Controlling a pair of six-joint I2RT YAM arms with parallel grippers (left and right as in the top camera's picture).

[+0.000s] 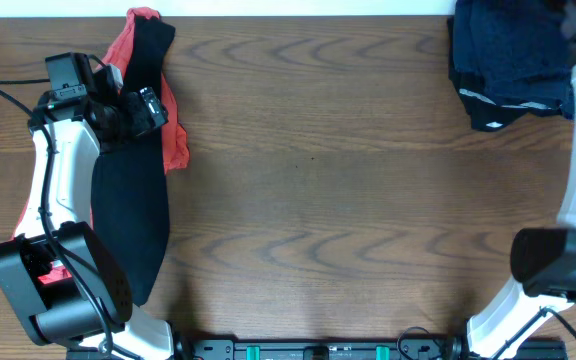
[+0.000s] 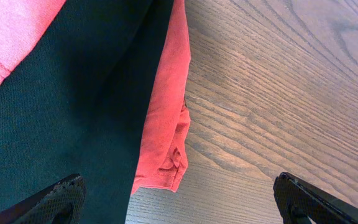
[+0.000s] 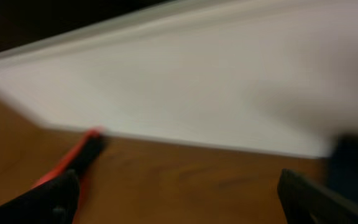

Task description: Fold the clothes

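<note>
Left gripper point(image 2: 179, 198) is spread wide, nothing held. The long black garment point(image 1: 128, 210) is laid right under it over the red one point(image 1: 175, 140), stretched near-to-far along the table's point(image 1: 318, 200) left edge, so the left arm is favoured.

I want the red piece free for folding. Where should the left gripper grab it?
Probably take the coral-red garment by its puckered corner, on the strip showing beside the black garment lying over it. Come from the bare table side: that edge lies uncovered there, and the open left gripper hangs above it.
</note>
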